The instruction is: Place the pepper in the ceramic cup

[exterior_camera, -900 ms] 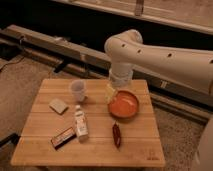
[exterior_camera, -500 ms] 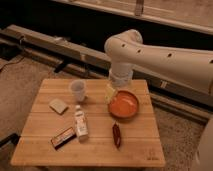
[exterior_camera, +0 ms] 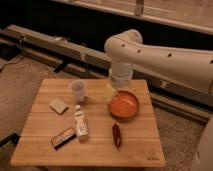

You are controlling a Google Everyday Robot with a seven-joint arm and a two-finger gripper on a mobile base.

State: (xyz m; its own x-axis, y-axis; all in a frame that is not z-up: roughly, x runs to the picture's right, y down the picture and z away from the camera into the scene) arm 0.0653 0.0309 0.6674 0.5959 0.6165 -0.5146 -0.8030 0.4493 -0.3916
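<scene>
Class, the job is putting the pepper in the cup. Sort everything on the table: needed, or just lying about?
Needed: pepper, cup, tool hanging right of the cup.
Lying about: bowl, bottle, dark bar, tan block.

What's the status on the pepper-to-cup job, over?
Gripper at the orange bowl's left rim, off the pepper. Pepper on the table before the bowl, not in cup. White bottle roughly between them.
</scene>
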